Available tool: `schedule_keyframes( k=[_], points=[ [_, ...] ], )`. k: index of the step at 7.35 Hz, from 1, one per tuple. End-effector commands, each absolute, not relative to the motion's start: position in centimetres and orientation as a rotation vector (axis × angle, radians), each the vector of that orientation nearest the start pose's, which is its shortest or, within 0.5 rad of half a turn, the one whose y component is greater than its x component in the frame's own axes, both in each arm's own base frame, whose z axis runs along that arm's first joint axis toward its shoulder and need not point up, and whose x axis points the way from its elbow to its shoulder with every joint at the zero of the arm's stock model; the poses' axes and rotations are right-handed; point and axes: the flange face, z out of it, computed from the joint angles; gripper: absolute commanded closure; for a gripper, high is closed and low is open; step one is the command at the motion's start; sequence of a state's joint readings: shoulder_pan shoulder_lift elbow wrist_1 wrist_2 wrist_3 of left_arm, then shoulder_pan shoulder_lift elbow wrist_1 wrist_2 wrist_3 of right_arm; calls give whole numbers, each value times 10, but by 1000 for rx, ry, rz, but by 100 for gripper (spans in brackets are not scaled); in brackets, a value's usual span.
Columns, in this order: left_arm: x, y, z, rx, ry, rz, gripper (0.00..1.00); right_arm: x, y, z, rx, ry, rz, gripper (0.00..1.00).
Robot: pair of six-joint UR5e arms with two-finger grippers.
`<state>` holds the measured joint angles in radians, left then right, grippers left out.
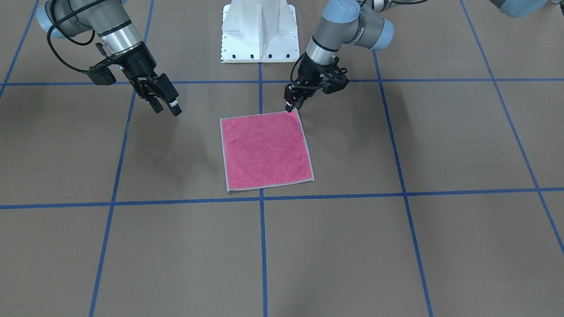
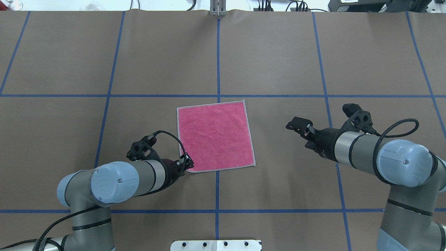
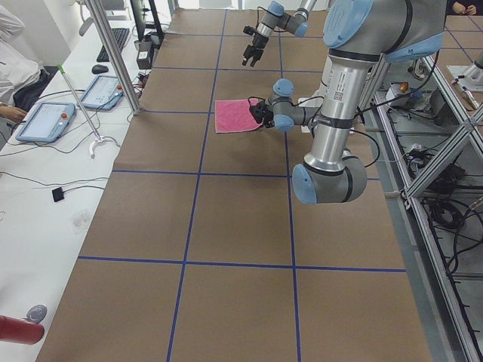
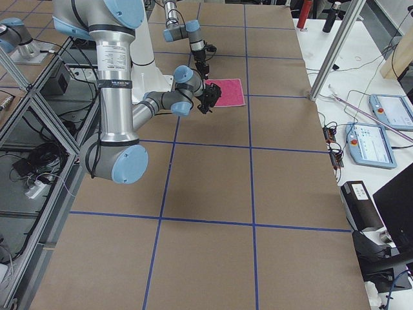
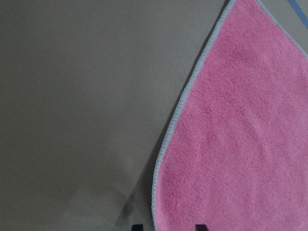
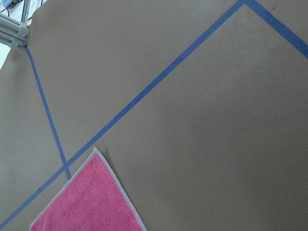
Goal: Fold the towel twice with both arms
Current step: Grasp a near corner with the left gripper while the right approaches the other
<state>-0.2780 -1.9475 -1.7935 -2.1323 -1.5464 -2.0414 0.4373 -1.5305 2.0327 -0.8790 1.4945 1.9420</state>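
Towel point(image 1: 264, 149) corner btwn half-parted L gripper point(image 1: 291, 108) jaws; R gripper point(image 1: 165, 107) spread, empty.

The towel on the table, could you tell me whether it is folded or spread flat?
Spread flat: the towel shows one whole pink square, edging on all four sides, no fold.

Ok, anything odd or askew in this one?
Only slightly: the towel lies flat, pink side up, but turned a little against the blue tape lines. No damage or spills show. The left gripper sits at one corner; the right gripper hangs clear.
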Motion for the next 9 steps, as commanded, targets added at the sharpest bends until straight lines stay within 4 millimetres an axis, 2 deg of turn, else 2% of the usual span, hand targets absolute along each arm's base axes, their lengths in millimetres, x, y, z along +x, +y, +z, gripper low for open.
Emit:
schedule_keyframes(
  k=[1, 4, 5, 7, 8, 9],
  points=[
    [552, -298, 287, -89, 1177, -672, 59, -385, -334, 342, 107, -1223, 751, 2],
    [557, -299, 293, -87, 1163, -670, 59, -385, -334, 342, 107, -1225, 751, 2],
    [557, -299, 294, -87, 1162, -670, 62, -385, -334, 342, 107, -1223, 751, 2],
    [556, -299, 296, -81, 1159, -665, 100, -386, -333, 343, 105, -1222, 749, 2],
    [556, -299, 297, -65, 1157, -650, 100, -389, -330, 343, 103, -1220, 743, 4],
    [556, -300, 294, -54, 1163, -656, 100, -402, -322, 342, 99, -1214, 735, 12]
  ],
)
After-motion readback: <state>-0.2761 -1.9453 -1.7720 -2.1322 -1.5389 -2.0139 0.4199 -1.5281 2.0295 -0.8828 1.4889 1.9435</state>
